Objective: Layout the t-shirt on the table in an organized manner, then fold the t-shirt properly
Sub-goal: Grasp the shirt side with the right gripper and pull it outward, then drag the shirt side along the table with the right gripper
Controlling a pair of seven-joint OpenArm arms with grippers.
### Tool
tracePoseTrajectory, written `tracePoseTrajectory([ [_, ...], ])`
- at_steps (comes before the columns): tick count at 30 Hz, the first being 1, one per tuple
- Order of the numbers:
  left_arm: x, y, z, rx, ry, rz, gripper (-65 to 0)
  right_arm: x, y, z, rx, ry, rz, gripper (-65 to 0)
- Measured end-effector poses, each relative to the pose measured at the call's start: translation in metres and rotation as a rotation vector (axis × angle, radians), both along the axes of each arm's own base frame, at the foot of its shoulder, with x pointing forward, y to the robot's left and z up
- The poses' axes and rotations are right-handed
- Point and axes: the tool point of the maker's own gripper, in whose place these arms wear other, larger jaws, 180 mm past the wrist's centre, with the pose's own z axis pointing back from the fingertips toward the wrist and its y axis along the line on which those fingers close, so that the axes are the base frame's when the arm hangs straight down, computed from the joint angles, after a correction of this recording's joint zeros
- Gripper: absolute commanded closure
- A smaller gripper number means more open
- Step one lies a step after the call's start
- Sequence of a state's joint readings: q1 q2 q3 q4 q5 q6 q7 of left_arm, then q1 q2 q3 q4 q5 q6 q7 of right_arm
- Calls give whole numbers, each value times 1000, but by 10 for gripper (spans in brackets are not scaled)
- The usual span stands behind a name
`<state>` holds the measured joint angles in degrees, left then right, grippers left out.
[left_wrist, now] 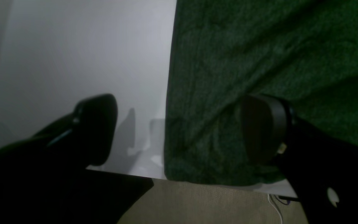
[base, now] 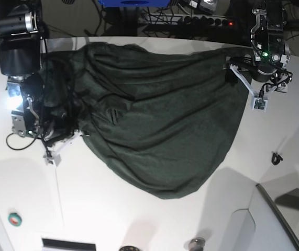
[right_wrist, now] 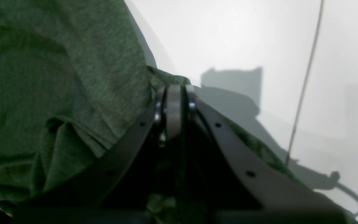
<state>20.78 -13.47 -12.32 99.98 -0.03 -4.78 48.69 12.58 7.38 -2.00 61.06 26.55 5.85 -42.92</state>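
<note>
White worktop (base: pixel 139 219) carries the dark green t-shirt (base: pixel 159 130), spread but wrinkled, a soft, light cloth best taken at its edges, as the right end effector (right_wrist: pixel 174 93) pinches a fold and the left end effector (left_wrist: pixel 179 130) gapes astride the hem.

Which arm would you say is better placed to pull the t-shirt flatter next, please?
Probably the right: its fingers are shut on the t-shirt edge, while the left gripper is open above the cloth.

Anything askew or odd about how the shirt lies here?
Yes. The t-shirt is not flat: it bunches into folds beside the right claw, shut on its edge, and one corner reaches the table edge.
</note>
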Motion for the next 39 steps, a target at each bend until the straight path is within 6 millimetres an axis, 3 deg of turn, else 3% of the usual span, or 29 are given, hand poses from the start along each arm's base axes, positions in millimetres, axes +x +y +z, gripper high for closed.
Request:
tracePoseTrajectory([
  [7,0,0,0,0,0,0,-599,23,3,37,-9,-118,17,-5],
  [13,-5,3,-9,-3,26,10,-599,28,2,52,-22,-145,34,-5],
  [17,-17,8,-26,-8,85,31,-599,30,-14,55,-43,-151,14,-5],
  [22,-15,11,-41,-17,40,23,-599,42,-51,68,-54,-214,-99,-2],
  [28,-17,15,-52,-38,31,38,-599,46,-67,74,-74,-245,-122,-2],
  [37,-17,15,-53,-44,21,41,-599,68,-76,96,-86,-436,-178,-5],
  [39,-17,16,-52,-42,20,39,-599,68,-87,97,-85,-436,-253,-5],
])
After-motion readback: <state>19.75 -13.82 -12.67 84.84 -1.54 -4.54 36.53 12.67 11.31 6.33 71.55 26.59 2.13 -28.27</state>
